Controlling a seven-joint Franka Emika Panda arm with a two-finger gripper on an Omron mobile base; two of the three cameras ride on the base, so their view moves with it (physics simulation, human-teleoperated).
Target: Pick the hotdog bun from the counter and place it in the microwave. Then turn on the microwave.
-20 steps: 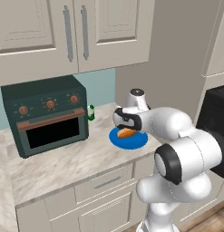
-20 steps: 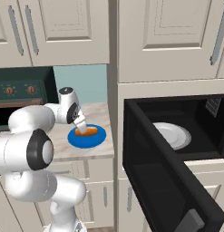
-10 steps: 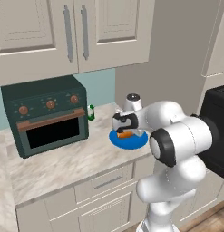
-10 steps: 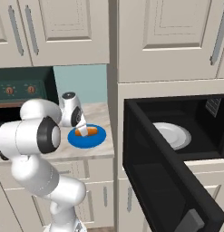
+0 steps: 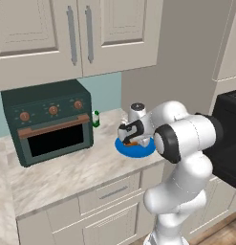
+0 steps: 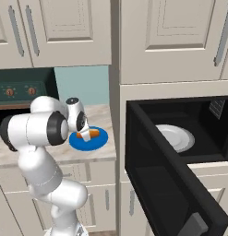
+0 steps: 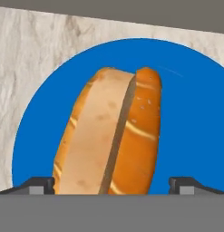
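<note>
The hotdog bun (image 7: 109, 136), orange-tan with a split along its length, lies on a round blue plate (image 7: 190, 99) on the beige marbled counter (image 7: 31, 54). My gripper (image 7: 112, 185) is open, with one fingertip at each side of the bun and the bun between them. From the base the gripper (image 5: 130, 136) sits low over the bun (image 5: 134, 142) and the plate (image 5: 141, 150). In the right base view the gripper (image 6: 83, 129) half hides the bun (image 6: 89, 134). The black microwave (image 6: 207, 115) stands open at the right with a white plate (image 6: 176, 137) inside.
A dark green toaster oven (image 5: 48, 122) stands at the left of the counter (image 5: 67, 172), a small green bottle (image 5: 96, 118) beside it. The microwave's door (image 6: 171, 184) is swung out toward me. Cream cabinets (image 5: 81, 33) hang above.
The arm's elbow has swung in and up while the hand has dropped closer to the bun on the plate. The jaws stay wide apart.
</note>
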